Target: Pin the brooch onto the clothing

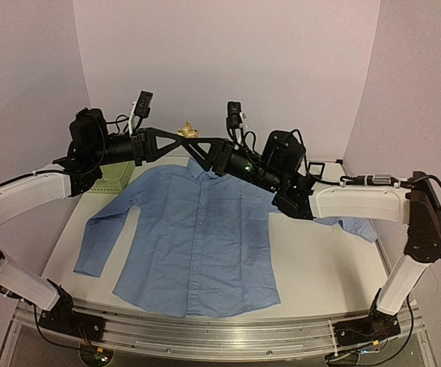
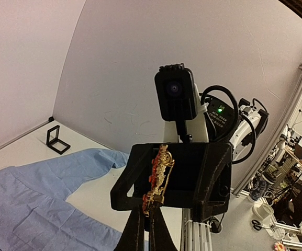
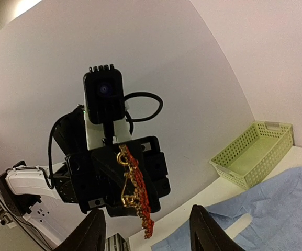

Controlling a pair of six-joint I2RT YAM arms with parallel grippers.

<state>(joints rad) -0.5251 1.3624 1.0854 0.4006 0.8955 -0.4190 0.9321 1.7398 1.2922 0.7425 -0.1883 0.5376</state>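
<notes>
Your left gripper (image 2: 148,212): clamped shut on the brooch (image 2: 158,178), which stands up from its tips | your right gripper (image 3: 148,214): jaws apart, brooch just ahead, facing the gap | shirt (image 1: 197,237): flat on table (image 1: 319,260) beneath both grippers.

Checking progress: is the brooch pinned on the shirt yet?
No, the brooch sits pinched between the left fingers, clear of the shirt.

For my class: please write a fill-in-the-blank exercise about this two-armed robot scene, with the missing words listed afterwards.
1. The left hand pinches a small red-and-gold ___.
2. The right hand is not shut but ___.
3. The shirt spread on the table is light ___.
4. The plastic basket is pale ___.

Missing words: brooch; open; blue; green.
</notes>
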